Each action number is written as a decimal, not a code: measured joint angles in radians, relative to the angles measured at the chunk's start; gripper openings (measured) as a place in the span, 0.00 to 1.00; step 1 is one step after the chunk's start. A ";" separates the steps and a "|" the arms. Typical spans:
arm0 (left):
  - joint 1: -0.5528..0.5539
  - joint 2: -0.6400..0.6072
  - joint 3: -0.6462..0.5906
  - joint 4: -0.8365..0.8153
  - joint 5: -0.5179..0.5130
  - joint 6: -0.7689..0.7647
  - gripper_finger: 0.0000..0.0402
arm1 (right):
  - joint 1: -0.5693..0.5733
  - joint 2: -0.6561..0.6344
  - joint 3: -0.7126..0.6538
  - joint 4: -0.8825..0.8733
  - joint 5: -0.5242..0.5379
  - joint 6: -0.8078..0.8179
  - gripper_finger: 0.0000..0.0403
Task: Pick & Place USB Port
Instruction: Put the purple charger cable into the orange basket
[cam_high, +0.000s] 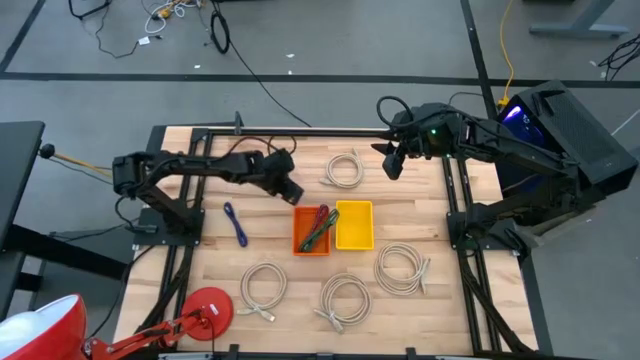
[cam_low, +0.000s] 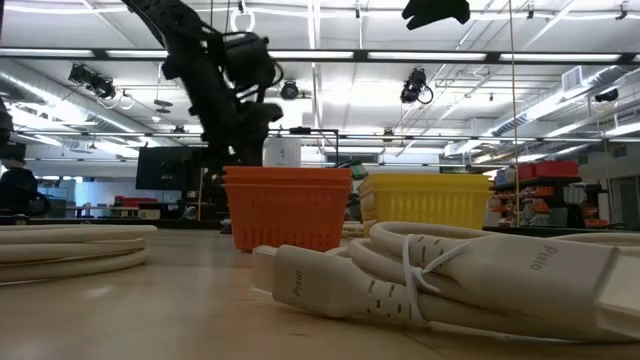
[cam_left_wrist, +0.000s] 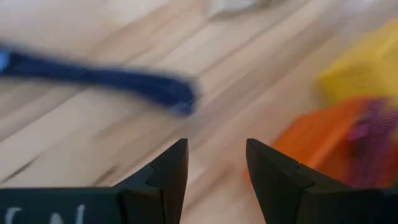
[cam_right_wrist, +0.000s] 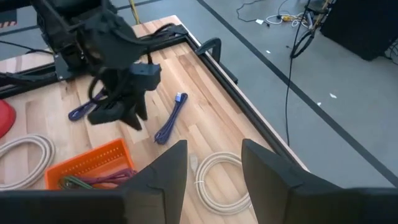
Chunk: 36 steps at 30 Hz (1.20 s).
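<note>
A blue USB cable (cam_high: 236, 224) lies flat on the wooden table, left of an orange bin (cam_high: 312, 230) that holds a dark red and a green cable. A yellow bin (cam_high: 355, 224) stands against the orange bin's right side. My left gripper (cam_high: 290, 190) hangs open, tilted downward, above the table just beyond the orange bin's far left corner. In its wrist view (cam_left_wrist: 214, 146) nothing lies between the fingers, and the blue cable (cam_left_wrist: 99, 78) shows blurred ahead. My right gripper (cam_high: 393, 165) waits open, raised high over the far right of the table, and nothing is between its fingers (cam_right_wrist: 213, 146).
Several coiled white cables lie about: one at the far middle (cam_high: 344, 168), one near right (cam_high: 402, 268), one near middle (cam_high: 344, 300), one near left (cam_high: 263, 288). A red lamp base (cam_high: 208, 308) stands at the near left. Black frame rails (cam_high: 452, 200) run along the table's sides.
</note>
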<state>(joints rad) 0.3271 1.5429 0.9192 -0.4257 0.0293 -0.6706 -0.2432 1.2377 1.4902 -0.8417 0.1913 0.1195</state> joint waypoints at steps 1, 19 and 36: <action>0.019 0.000 0.000 -0.026 0.000 -0.013 0.42 | 0.000 0.000 0.000 0.000 0.000 -0.002 0.38; 0.249 0.002 0.000 -0.040 0.074 -0.366 0.42 | 0.000 0.000 0.000 0.038 0.001 -0.015 0.38; 0.228 0.199 -0.001 0.059 0.151 -0.478 0.42 | 0.000 0.000 0.000 0.038 0.000 -0.094 0.38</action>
<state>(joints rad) 0.5554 1.7416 0.9180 -0.3668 0.1800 -1.1482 -0.2432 1.2377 1.4899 -0.8042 0.1913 0.0258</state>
